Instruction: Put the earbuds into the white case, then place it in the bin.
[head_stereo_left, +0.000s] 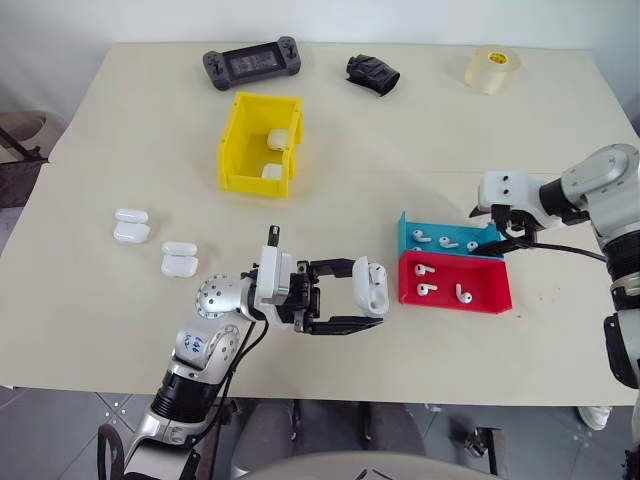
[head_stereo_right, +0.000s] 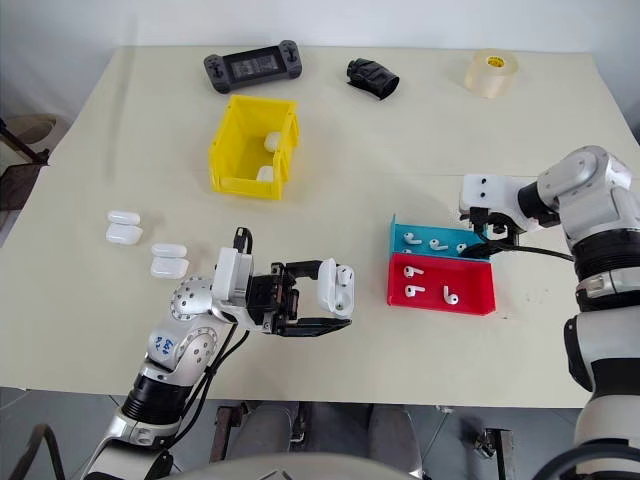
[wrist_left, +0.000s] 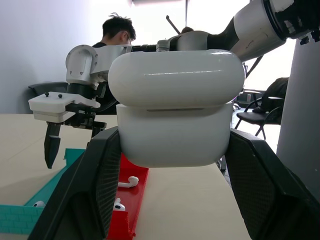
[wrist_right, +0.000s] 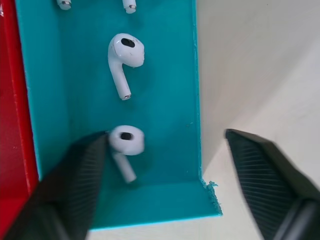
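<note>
Your robot's arms are silver-grey metal with rounded joint housings and black segments. Black cables loop along the left forearm. Each end effector, left (head_stereo_left: 345, 296) and right (head_stereo_left: 497, 243), has a white block-shaped mount with dark screws and two black ribbed fingers (wrist_left: 95, 190).

- Both eye views look down over the table (head_stereo_left: 120, 330) from the head, sharing it.
- Left wrist view: level, very near.
- Right wrist view: straight down, close on the blue tray (wrist_right: 165, 100).

Beige table (head_stereo_left: 400, 170): bin (head_stereo_left: 232, 150), trays (head_stereo_left: 500, 296), tape (head_stereo_left: 492, 68).
</note>
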